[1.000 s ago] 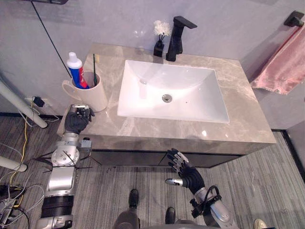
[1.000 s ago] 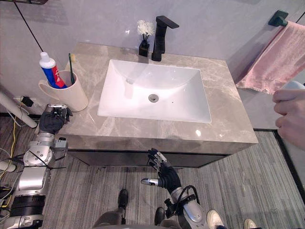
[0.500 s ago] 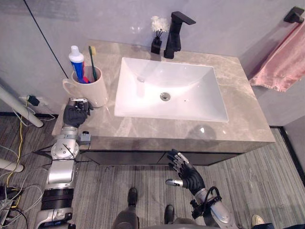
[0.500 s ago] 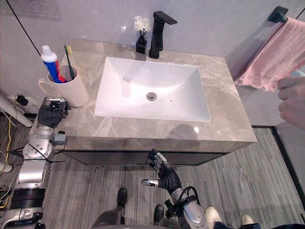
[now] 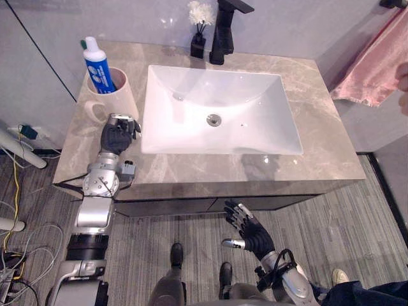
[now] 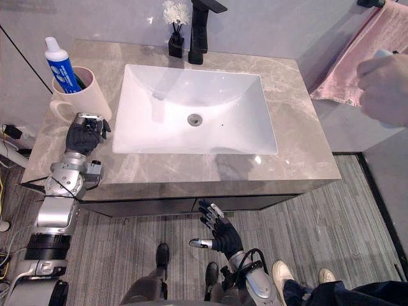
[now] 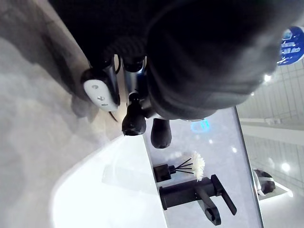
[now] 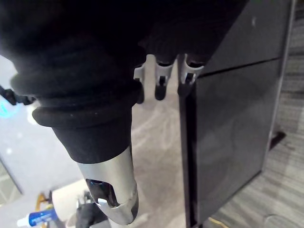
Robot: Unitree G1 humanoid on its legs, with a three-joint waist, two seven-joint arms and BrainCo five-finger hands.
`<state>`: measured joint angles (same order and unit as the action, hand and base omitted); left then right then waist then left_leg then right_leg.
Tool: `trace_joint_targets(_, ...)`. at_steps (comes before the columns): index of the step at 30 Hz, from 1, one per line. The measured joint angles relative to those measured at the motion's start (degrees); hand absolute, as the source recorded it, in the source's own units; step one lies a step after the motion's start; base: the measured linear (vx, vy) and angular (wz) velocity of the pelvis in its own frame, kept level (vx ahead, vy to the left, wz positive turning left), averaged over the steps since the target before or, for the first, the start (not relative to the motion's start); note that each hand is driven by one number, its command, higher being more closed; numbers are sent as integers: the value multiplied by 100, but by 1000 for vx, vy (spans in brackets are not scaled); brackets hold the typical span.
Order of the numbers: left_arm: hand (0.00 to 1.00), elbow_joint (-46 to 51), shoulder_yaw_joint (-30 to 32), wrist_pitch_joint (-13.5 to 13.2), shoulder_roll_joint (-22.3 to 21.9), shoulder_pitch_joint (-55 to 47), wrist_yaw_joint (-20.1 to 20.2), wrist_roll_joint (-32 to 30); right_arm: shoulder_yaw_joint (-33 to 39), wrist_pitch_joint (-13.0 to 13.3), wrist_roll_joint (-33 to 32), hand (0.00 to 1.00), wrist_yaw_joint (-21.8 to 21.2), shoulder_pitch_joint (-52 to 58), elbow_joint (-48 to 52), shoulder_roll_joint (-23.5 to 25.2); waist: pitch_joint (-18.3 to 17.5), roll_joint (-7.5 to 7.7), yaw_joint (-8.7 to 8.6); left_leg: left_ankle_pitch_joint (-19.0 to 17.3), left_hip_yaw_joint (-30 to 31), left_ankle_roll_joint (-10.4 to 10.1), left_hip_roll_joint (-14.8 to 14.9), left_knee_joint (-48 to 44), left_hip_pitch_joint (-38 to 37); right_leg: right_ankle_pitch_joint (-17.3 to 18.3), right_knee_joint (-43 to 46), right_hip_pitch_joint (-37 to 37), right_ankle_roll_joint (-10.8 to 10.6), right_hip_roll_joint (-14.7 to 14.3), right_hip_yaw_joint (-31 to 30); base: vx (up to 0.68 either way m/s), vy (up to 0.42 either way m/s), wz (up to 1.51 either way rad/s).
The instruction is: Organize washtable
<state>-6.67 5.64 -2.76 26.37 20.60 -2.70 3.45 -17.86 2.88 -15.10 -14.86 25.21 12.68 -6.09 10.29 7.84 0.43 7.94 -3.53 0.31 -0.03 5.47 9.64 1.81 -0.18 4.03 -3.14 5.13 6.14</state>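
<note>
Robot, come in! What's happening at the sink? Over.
Left robot hand over counter beside mug. Right robot hand open, low before cabinet. Toothpaste in mug. Person's hand near towel.

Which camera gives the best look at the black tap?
The left wrist view: the black tap shows whole, spout included. Both eye views show it behind the sink, its top cut off.

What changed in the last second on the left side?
The view shifted, but against the counter the left hand has moved in from the front corner, up close in front of the mug. Nothing was visibly grasped or released. The right hand stays open, low before the cabinet; mug and toothpaste moved back and toward the sink.
</note>
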Motion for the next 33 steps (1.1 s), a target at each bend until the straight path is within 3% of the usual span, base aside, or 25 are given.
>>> trace_joint_targets(6,100,-309,-5,5,298,374,-109,142,2,-1,2,0,20,1,0,-12,137,-6,-62,-3,-27,4,4,1,30,-10,9,42,16,0,-15,0,0,0)
trace_joint_targets(12,100,-950,-67,4,865,1017,-144,279,6,-1,3,0,111,18,-1,-120,184,-6,-80,15,-122,-11,14,-1,184,-125,-7,228,9,-4,-63,12,1,-11)
trace_joint_targets(20,100,-1748,-368,0,1974,1715,-241,320,-26,18,-3,0,117,50,-2,-118,367,77,-92,9,-157,-36,103,-3,316,-183,-146,332,-5,-6,-45,22,-11,-4)
trace_joint_targets(33,100,-2664,-1197,-47,2207,2937,-225,315,-132,91,-10,0,107,174,-2,-129,565,97,-141,-6,-119,-48,111,-2,343,-260,-197,329,-40,-10,-1,12,1,0)
